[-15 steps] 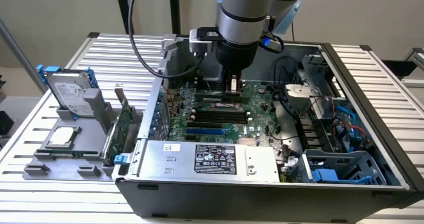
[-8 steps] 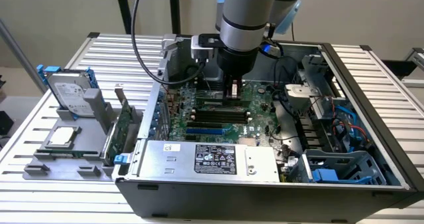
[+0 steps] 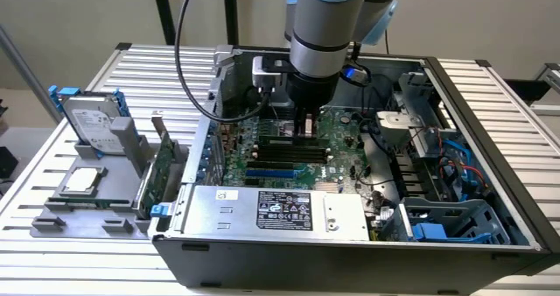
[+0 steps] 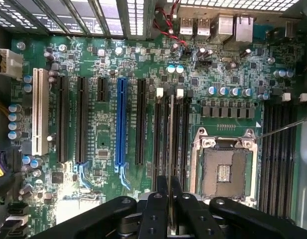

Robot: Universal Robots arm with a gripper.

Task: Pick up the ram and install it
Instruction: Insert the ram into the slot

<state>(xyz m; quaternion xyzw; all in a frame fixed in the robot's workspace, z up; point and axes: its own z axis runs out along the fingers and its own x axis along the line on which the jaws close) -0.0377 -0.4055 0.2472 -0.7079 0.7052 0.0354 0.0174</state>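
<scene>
1. While the arm reaches down into the open computer case (image 3: 350, 260), its pincer (image 4: 170, 183) hangs over the motherboard (image 4: 93, 164), right above the bank of black memory slots (image 4: 157, 134).
2. The pincer is clenched on the ram (image 4: 171, 129), with one black finger pressed to each flat side of the stick.
3. Seen from the wrist view, the ram shows edge-on as a thin pale strip running along the slots, between the two white latches (image 4: 159, 92) at their far end.
4. Whether the ram is seated in a slot or held just above it cannot be told.
5. Just beside the slots lies the open processor socket (image 4: 224, 172) in its metal frame; on their other side stand a long blue expansion slot (image 4: 121, 119) and, farther off, a white one (image 4: 41, 112).
6. From the exterior view, a power supply (image 3: 280, 211) with a label sits at the near wall of the case.
7. Outside the case, on the exterior view's left, a grey holder (image 3: 52, 225) rests on the slatted table (image 3: 70, 260).
8. It carries an upright hard drive (image 3: 92, 122), a square silver processor chip (image 3: 80, 180) and a green expansion card (image 3: 156, 171) standing on edge.
</scene>
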